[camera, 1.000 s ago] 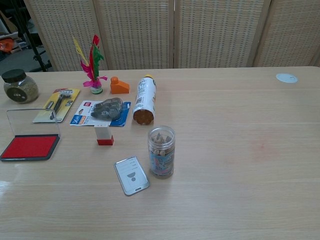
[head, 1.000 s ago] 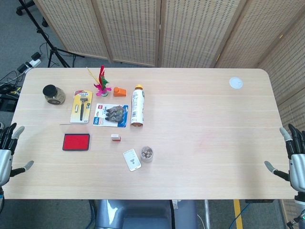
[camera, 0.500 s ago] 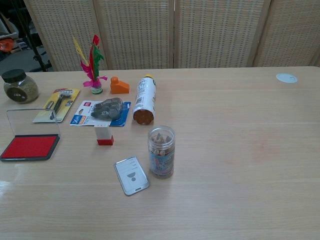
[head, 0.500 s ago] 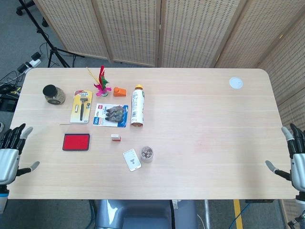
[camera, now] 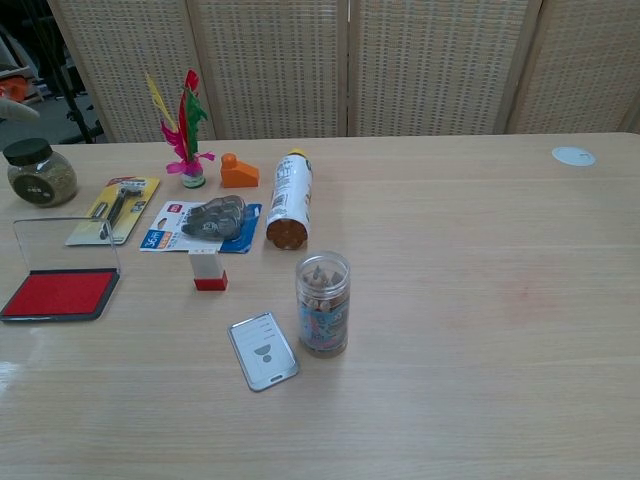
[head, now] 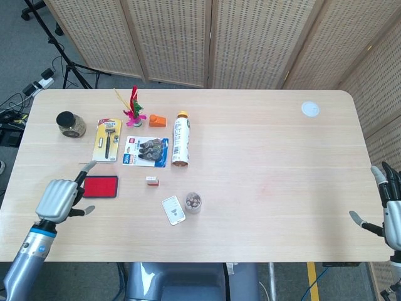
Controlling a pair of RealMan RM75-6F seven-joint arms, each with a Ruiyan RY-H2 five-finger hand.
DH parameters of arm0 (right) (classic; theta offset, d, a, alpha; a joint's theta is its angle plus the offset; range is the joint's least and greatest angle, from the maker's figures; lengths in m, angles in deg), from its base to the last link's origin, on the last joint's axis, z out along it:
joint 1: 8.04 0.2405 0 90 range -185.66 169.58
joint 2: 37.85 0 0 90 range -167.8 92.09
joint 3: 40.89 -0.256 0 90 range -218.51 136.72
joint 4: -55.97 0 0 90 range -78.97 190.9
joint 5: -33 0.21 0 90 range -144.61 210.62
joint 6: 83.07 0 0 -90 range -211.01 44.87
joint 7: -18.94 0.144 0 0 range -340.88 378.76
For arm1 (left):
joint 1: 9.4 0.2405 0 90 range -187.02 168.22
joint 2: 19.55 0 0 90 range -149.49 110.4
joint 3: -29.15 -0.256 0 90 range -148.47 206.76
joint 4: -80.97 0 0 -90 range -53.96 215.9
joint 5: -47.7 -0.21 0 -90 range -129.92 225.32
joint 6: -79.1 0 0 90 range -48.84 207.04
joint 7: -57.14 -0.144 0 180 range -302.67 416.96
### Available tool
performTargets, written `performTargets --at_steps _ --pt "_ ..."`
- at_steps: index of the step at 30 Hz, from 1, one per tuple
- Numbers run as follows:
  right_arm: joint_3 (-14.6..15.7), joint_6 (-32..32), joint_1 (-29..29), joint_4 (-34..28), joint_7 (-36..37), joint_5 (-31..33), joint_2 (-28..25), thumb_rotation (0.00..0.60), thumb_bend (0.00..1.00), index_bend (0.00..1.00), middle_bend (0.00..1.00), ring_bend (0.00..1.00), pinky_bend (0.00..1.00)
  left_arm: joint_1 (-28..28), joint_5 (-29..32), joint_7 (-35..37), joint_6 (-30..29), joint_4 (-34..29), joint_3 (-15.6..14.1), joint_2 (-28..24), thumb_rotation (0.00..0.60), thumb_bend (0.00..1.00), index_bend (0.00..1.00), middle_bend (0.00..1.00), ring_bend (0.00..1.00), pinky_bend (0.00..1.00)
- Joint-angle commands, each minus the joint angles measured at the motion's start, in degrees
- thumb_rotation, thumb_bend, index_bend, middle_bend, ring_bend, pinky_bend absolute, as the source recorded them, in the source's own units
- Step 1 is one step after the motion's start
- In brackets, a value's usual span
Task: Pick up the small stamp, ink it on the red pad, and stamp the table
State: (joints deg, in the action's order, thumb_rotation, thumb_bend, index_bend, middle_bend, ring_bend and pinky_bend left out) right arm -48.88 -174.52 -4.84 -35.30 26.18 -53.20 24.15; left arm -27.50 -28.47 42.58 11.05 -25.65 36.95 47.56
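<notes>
Lower left: metallic left hand (head: 57,199), fingers apart, empty, beside flat rectangular red pad (head: 100,187); boxy stamp (head: 152,181) on woodgrain tabletop (head: 269,163). Lower right: right hand (head: 388,216) spread, empty.

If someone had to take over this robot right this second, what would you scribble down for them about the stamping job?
Left hand: holds nothing, hovers over the table's left front part, beside the red ink pad.
Right hand: open, idle at the table's right edge.
Small stamp: upright on the table, right of the pad, untouched.
Pad: lid open, red surface exposed.
Done: nothing yet.
Left: grasp the stamp, press it on the pad, stamp the table.
</notes>
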Motion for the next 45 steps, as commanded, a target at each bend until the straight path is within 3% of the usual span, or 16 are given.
performTargets --at_steps 1,4,9,18,31,45 --pt "-0.1 0.5 0.1 0.2 0.6 0.3 -0.2 0.600 0.00 0.00 0.00 0.00 0.00 -8.1 13.0 -9.2 7.8 -4.4 4.2 2.7 0.600 0.11 0.12 1.00 1.00 1.00" --pt "-0.1 1.0 0.3 0.3 1.0 0.6 -0.2 0.600 0.00 0.00 0.00 0.00 0.00 -11.0 17.7 -12.2 8.5 -3.3 5.3 5.7 0.600 0.14 0.17 1.00 1.00 1.00" --pt "-0.2 1.8 0.6 0.7 1.8 1.3 -0.3 0.600 0.00 0.00 0.00 0.00 0.00 -16.3 25.5 -14.2 10.1 1.9 7.4 11.7 0.600 0.16 0.33 1.00 1.00 1.00" --pt "-0.4 2.7 0.8 1.2 2.9 2.0 -0.4 0.600 0.00 0.00 0.00 0.00 0.00 -21.4 33.1 -18.3 8.2 8.2 7.8 17.9 0.600 0.21 0.38 1.00 1.00 1.00" --pt "-0.6 3.3 1.0 1.3 4.0 2.5 -0.7 0.600 0.00 0.00 0.00 0.00 0.00 -24.7 35.6 -20.4 6.9 15.1 5.9 23.2 0.600 0.30 0.45 1.00 1.00 1.00" --pt "-0.7 3.7 1.0 1.6 6.1 2.9 -1.2 0.600 0.00 0.00 0.00 0.00 0.00 -26.4 35.9 -18.7 7.8 22.0 5.3 29.1 0.600 0.31 0.45 1.00 1.00 1.00"
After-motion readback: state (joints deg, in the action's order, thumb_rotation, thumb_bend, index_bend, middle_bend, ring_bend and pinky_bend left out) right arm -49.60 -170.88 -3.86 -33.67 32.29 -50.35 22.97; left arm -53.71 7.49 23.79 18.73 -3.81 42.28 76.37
